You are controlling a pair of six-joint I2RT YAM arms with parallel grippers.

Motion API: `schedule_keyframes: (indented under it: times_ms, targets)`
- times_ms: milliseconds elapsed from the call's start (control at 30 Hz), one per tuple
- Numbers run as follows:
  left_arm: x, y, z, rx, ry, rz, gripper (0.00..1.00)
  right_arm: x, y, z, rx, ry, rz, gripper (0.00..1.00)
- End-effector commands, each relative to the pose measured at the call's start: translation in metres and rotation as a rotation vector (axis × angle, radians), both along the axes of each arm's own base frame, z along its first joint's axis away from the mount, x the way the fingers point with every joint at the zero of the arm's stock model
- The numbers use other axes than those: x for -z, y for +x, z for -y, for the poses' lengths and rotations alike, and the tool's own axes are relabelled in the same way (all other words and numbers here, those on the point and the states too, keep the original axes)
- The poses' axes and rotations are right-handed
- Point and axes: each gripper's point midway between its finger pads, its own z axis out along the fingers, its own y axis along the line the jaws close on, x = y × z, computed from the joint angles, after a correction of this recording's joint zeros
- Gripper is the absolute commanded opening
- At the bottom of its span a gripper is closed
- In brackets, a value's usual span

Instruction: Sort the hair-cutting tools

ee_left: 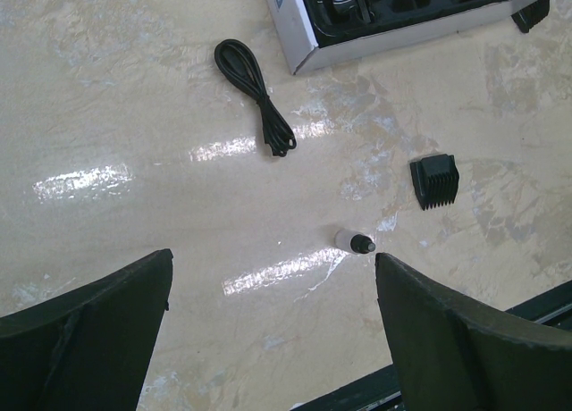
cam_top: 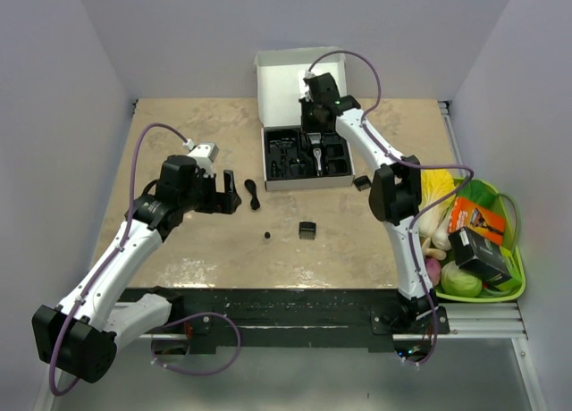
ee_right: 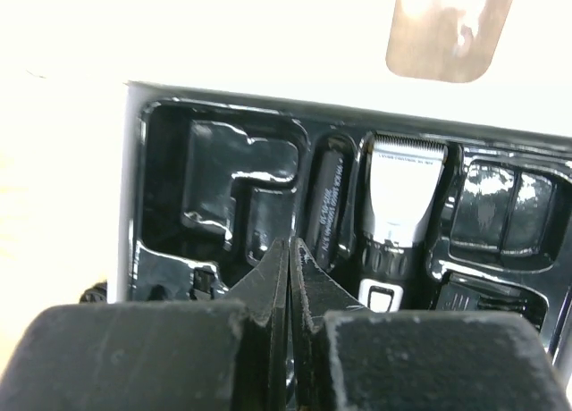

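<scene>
The black-and-silver clipper (ee_right: 399, 205) lies in the black moulded tray (cam_top: 284, 163) of an open white case, with a black cylinder (ee_right: 328, 205) in the slot beside it. My right gripper (ee_right: 293, 247) hangs just above the tray, shut with nothing between its fingers; from above the right gripper (cam_top: 313, 128) sits over the tray's far edge. On the table lie a coiled black cord (ee_left: 256, 98), a square comb guard (ee_left: 435, 180), a small black-capped bottle (ee_left: 355, 242) and a black piece (cam_top: 362, 183). My left gripper (ee_left: 273, 268) stands wide open above bare table, the bottle near its right finger.
The case lid (cam_top: 284, 80) stands upright at the back. A green basket (cam_top: 515, 266) at the right edge holds toy vegetables and a dark box (cam_top: 480, 254). Grey walls close in left, right and back. A black rail (cam_top: 286, 304) runs along the near edge.
</scene>
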Motion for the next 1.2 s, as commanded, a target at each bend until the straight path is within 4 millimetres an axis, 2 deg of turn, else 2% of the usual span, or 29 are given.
schedule_keyframes:
  times_ms: [0,300,400,633,733,900,1000,1167]
  targets:
    - [-0.019,0.008,0.005,0.023,-0.014,0.060,0.99,-0.039,0.007,-0.009,0.004,0.042,0.095,0.00]
    - [-0.019,0.007,0.003,0.019,-0.009,0.060,0.99,-0.016,0.011,-0.005,0.025,0.004,0.081,0.00]
    - [-0.017,0.007,0.003,0.020,-0.009,0.055,0.99,0.000,0.009,-0.003,0.023,-0.025,0.057,0.00]
    - [-0.014,0.007,0.005,0.023,-0.014,0.051,0.99,0.052,-0.009,-0.002,-0.006,-0.088,-0.032,0.00]
    - [-0.013,0.006,0.004,0.023,-0.013,0.050,0.99,0.058,-0.011,-0.003,-0.012,-0.087,-0.036,0.00]
    - [-0.013,0.006,0.004,0.023,-0.011,0.051,0.99,0.053,-0.012,-0.002,-0.010,-0.103,-0.029,0.00]
    - [-0.015,0.006,0.004,0.023,-0.012,0.054,0.99,0.042,-0.010,0.000,-0.002,-0.104,-0.008,0.00]
    - [-0.018,0.006,0.005,0.025,-0.016,0.059,0.99,-0.004,-0.005,0.000,0.015,-0.077,0.074,0.00]
